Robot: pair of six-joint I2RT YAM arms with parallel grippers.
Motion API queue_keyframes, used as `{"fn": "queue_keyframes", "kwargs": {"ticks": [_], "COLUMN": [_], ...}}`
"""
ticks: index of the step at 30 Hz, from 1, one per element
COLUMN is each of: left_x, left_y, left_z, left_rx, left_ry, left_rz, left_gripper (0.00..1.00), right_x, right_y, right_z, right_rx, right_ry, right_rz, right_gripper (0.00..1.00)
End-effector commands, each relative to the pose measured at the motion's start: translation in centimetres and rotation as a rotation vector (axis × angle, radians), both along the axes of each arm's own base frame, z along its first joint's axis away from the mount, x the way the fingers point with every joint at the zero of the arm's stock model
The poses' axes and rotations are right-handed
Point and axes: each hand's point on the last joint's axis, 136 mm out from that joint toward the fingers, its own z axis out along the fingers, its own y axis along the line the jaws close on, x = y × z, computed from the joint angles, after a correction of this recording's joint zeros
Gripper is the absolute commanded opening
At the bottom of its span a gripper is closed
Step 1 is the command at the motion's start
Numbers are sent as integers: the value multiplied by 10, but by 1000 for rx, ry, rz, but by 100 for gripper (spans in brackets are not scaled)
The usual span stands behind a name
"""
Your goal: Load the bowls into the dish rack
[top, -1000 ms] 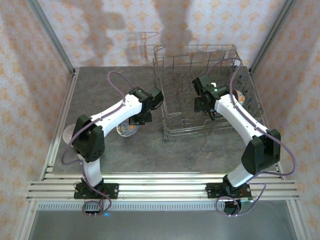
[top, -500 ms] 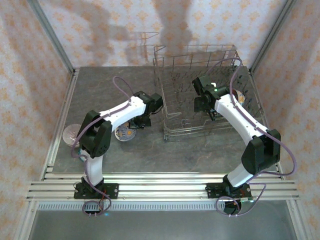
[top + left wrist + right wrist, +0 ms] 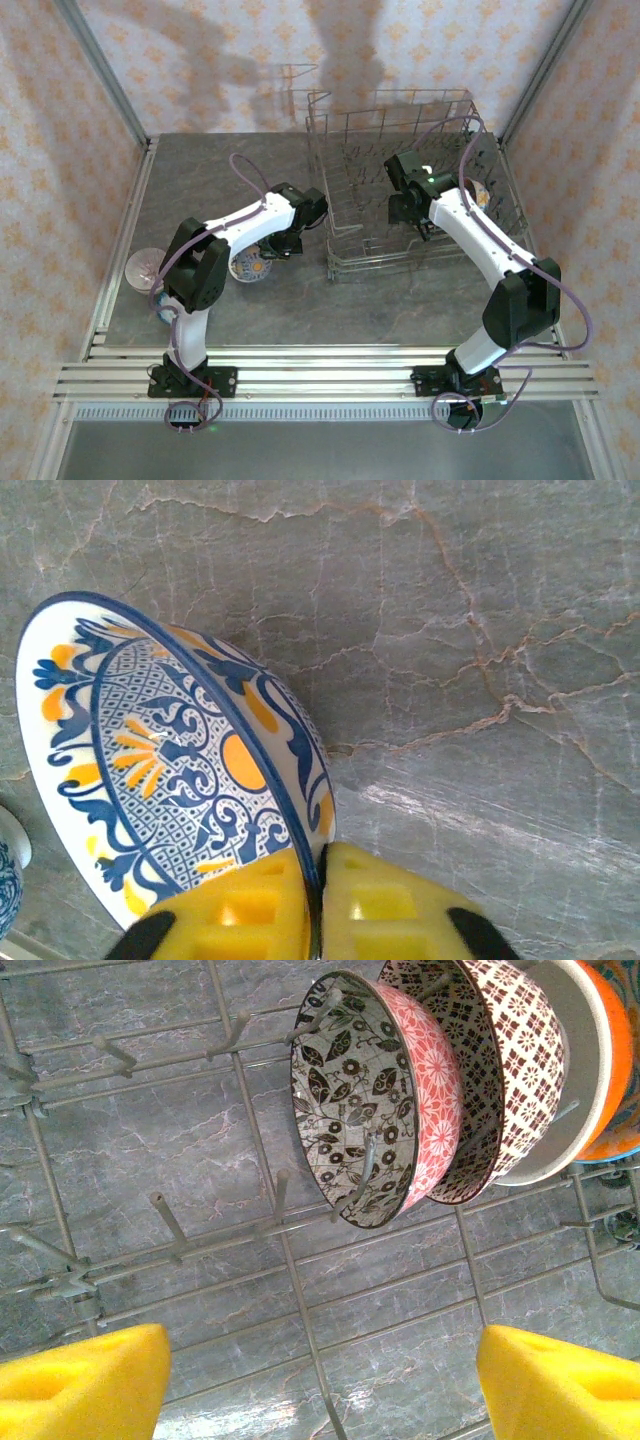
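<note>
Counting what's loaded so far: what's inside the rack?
Standing on edge in the rack: a pink bowl, then brown-checked, white, orange. Each hides most of the next; anything behind the orange one is covered.

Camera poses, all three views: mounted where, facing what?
Top external: above, behind the bases, looking down on left arm, right arm, grey marbled table, grey wire dish rack.
Left wrist: faces down; left end effector pinches blue-and-orange patterned ceramic bowl.
Right wrist: faces rack floor; open right end effector, patterned bowls racked.
Shared: rack, top and right wrist.

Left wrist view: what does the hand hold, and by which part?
The left hand pinches the blue-and-orange bowl by its rim, one finger inside, one outside.
</note>
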Motion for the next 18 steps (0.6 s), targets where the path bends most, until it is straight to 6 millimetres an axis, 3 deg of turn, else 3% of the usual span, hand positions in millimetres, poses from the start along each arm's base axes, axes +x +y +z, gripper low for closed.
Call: {"fn": "queue_keyframes", "kwargs": {"ticks": [1,8,11,18], "left_x": [4,5,5,-3], "left_y": [1,-3,-3,27], "left_z": [18,33,48,68], "left_rx": [-2,-53,-86,-146], "left_ry": [-31,-58,-91,-152], "left_rz": [-3,-3,0,28], "left_gripper": [20,39,43,44], "right_x": [1,5,7,8], "right_y": [-4,-3,-2,-1], "right_z": [-3,0,2,3], "right_rx": [-16,-30,-26,-28], "right_ry": [12,13,12,11], "right_rz": [-7,5,8,14], "right_gripper": [80,80,80,80]}}
